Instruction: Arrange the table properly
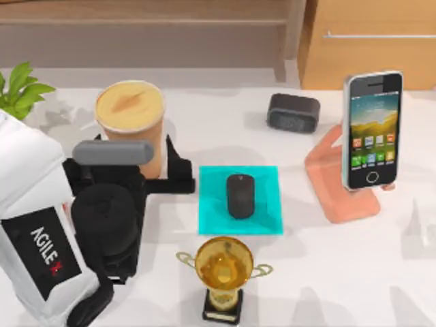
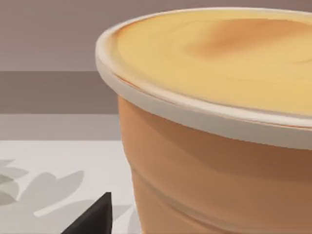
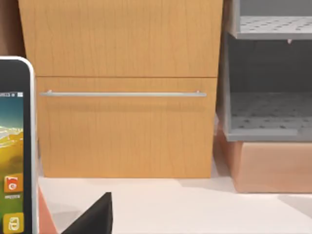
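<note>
The left arm is out over the left part of the worktop (image 1: 381,272), its gripper (image 1: 146,178) brought right up to the coffee cup (image 1: 131,122), and from where I stand the dark jaws look set either side of the cup's base, though whether they are pressing on it or merely straddling it I cannot tell. Up close the wrist camera has the cup's cream rim and tan wall looming large, so my guess is the cup is the item being dealt with. It stands near the far-left corner, just beside a green plant (image 1: 20,92). At the centre a black mouse (image 1: 240,195) lies squarely on a cyan mat (image 1: 212,218), sensibly placed. A gold trophy (image 1: 223,272) stands at the near edge, a small speaker (image 1: 293,112) toward the far edge, and a phone (image 1: 372,129) leans upright in its orange stand (image 1: 334,191) on the right. The right arm waits near that phone, facing the wooden cabinet (image 3: 126,87); its jaws I cannot read.
</note>
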Motion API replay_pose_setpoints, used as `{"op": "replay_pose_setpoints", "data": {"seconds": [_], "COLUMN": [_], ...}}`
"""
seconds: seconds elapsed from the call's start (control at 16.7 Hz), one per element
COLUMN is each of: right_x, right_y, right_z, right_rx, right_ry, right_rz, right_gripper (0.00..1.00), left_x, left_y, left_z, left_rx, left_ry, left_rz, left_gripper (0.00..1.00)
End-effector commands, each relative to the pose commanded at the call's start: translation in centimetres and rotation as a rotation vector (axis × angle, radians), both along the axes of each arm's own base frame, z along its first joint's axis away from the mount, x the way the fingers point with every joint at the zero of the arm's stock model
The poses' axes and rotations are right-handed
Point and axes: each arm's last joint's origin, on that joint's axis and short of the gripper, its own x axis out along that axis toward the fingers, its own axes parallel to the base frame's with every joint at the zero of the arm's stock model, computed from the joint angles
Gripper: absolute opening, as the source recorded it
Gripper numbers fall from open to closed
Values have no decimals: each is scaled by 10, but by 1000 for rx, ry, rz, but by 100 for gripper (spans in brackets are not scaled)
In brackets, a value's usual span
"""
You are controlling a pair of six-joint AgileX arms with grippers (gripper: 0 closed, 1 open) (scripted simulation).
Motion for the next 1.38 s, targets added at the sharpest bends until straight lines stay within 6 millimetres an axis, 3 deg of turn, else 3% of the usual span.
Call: {"op": "replay_pose_setpoints", "data": {"seconds": [0.42, 0.6, 1.38], "right_x": [0, 0, 0], "right_y": [0, 0, 0], "right_z": [0, 0, 0], "right_rx": [0, 0, 0], "right_ry": [0, 0, 0], "right_rz": [0, 0, 0], "right_gripper": [100, 100, 100], "left_x": [31, 31, 31], "left_y": [0, 0, 0], "left_z": [-3, -3, -3], "left_rx": [-1, -1, -1], "left_ry": [-2, -2, -2], "left_rz": [6, 6, 6], "left_gripper": [100, 100, 2]}}
